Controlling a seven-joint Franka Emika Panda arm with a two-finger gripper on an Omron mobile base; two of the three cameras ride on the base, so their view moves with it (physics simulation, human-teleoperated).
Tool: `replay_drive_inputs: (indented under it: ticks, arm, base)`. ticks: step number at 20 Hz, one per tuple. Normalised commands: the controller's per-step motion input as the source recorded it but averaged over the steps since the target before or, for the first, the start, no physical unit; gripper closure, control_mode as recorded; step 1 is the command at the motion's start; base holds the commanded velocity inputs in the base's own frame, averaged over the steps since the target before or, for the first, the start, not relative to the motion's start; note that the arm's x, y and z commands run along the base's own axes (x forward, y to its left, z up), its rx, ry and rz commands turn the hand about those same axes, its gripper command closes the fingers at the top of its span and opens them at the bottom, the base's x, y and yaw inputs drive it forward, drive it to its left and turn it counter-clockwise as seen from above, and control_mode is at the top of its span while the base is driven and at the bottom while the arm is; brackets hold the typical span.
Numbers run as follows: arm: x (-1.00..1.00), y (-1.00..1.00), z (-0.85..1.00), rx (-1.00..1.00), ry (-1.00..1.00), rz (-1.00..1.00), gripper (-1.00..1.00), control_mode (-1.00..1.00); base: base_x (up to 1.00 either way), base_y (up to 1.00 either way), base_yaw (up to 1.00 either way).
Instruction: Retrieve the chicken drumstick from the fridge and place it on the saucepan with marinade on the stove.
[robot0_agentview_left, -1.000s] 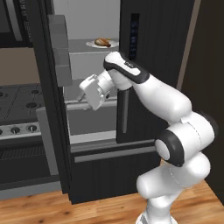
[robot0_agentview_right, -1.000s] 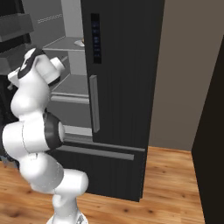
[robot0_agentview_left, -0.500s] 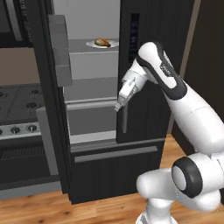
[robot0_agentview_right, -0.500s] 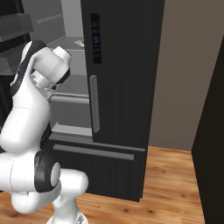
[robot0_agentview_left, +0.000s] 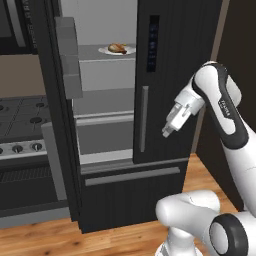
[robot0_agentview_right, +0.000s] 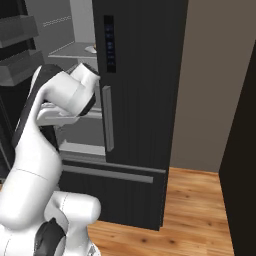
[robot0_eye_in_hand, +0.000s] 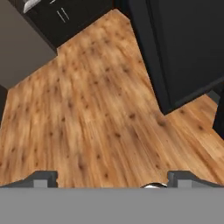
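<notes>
The chicken drumstick (robot0_agentview_left: 118, 47) lies on a white plate (robot0_agentview_left: 126, 51) on an upper shelf of the fridge (robot0_agentview_left: 170, 60), whose left door (robot0_agentview_left: 59, 115) stands open. My gripper (robot0_agentview_left: 166, 132) hangs well below and to the right of the shelf, in front of the shut right door, pointing down. In the hand view the gripper (robot0_eye_in_hand: 113, 179) is open with nothing between its fingertips (robot0_eye_in_hand: 43, 177), looking at the wooden floor (robot0_eye_in_hand: 87, 113). The stove (robot0_agentview_left: 20, 120) shows at the left with its knobs (robot0_agentview_left: 18, 148). The saucepan with marinade is out of view.
The long grey handle (robot0_agentview_left: 144, 118) of the shut right door is just left of my hand. Grey drawers (robot0_agentview_left: 102, 132) sit below the plate's shelf. A dark wall panel (robot0_agentview_right: 242, 150) stands to the right of the fridge. The fridge's lower corner (robot0_eye_in_hand: 175, 65) shows over the floor.
The arm has swung from the fridge opening to the right, ending in front of the shut right door with the hand pointing down. The drumstick and plate have not moved.
</notes>
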Motion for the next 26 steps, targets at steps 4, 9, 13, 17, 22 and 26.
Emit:
replay_drive_inputs:
  ticks: [4, 9, 13, 17, 22, 26]
  arm:
    - [0.00, -0.57, -0.46, 0.00, -0.14, -0.44, -1.00, -1.00]
    - [0.33, -0.05, -0.17, 0.00, -0.13, -0.53, -1.00, -1.00]
    - [0.10, 0.10, 0.00, 0.00, -0.02, -0.17, -1.00, -1.00]
    - [0.00, 0.00, -0.06, -0.03, -0.05, -0.02, -1.00, -1.00]
    - [-0.11, -0.02, -0.33, -0.19, -0.31, -0.09, -1.00, -1.00]
    - [-0.24, -0.12, -0.08, -0.18, -0.45, -0.12, -1.00, -1.00]
  base:
    - [0.00, 0.00, 0.00]
    - [0.00, 0.00, 0.00]
    - [0.00, 0.00, 0.00]
    - [0.00, 0.00, 0.00]
    - [0.00, 0.00, 0.00]
    - [0.00, 0.00, 0.00]
